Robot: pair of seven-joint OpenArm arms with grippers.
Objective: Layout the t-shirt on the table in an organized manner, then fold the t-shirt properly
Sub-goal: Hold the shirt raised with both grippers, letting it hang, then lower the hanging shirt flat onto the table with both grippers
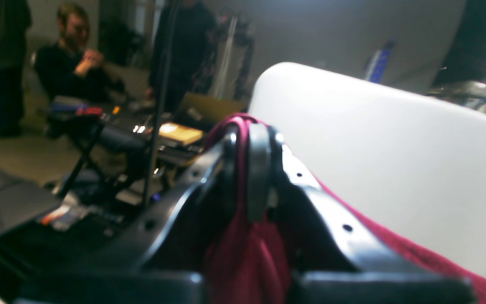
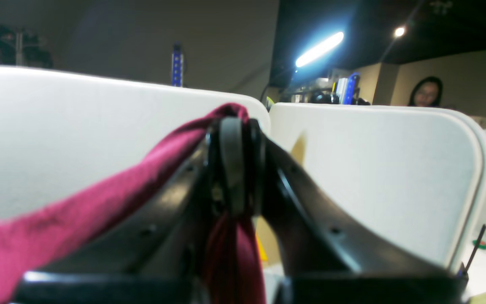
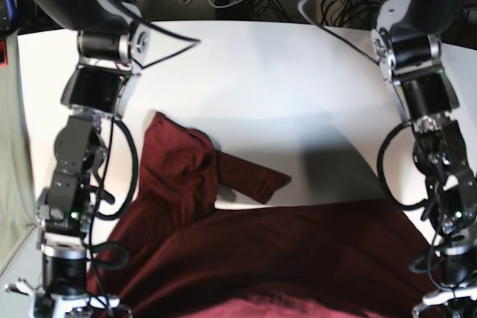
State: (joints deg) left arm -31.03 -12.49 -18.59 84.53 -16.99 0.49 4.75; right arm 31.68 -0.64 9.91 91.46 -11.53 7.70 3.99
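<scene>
I see my left hand (image 1: 247, 169) and right hand (image 2: 234, 169) each clamped on the t-shirt (image 3: 246, 258), lifted above the counter (image 3: 283, 87).

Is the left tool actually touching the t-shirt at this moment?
Touching. The left wrist view shows the left tool shut on a fold of the maroon t-shirt, with cloth pinched between its pads and hanging below.

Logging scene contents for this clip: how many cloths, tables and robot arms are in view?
T-shirt: 1
Table: 1
Arms: 2, with left tool and right tool each clamped on the t-shirt
Total: 4
</scene>
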